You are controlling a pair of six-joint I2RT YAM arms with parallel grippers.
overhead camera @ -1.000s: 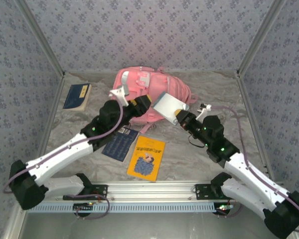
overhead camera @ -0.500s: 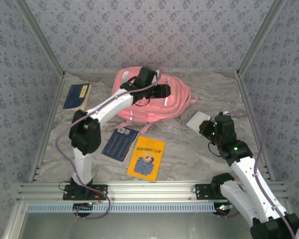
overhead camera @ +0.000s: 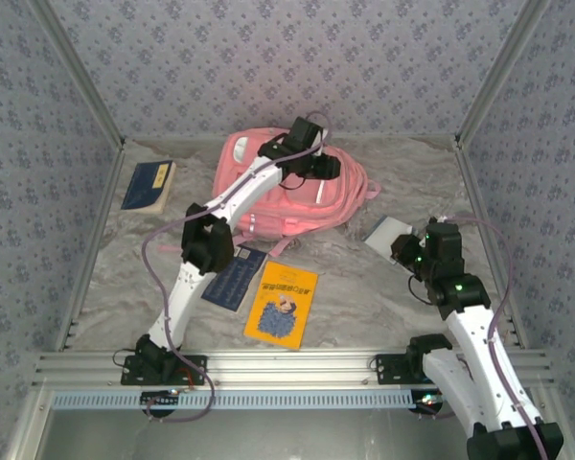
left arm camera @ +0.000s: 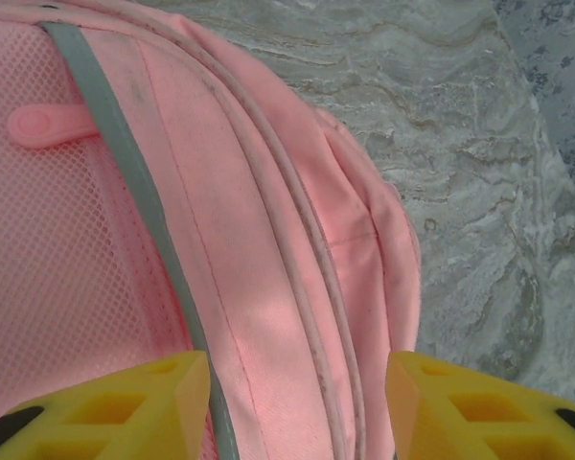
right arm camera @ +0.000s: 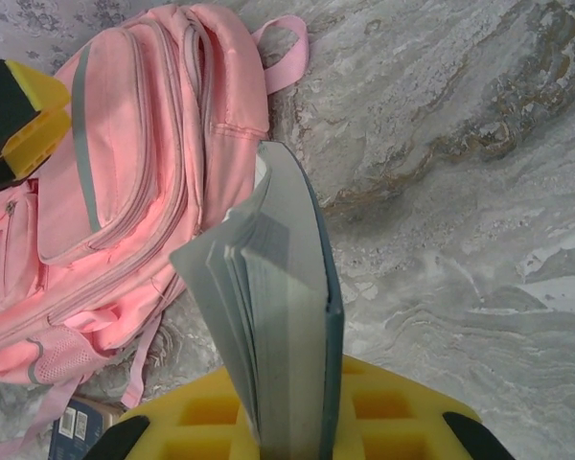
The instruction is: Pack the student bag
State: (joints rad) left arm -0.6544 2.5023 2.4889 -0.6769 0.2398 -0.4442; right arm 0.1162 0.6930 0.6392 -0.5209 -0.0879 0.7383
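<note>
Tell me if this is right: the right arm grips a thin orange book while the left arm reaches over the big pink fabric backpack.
No: in the right wrist view the right gripper is shut on a thin teal-covered book; the orange book lies on the table. The left gripper does reach over the pink fabric backpack.
</note>
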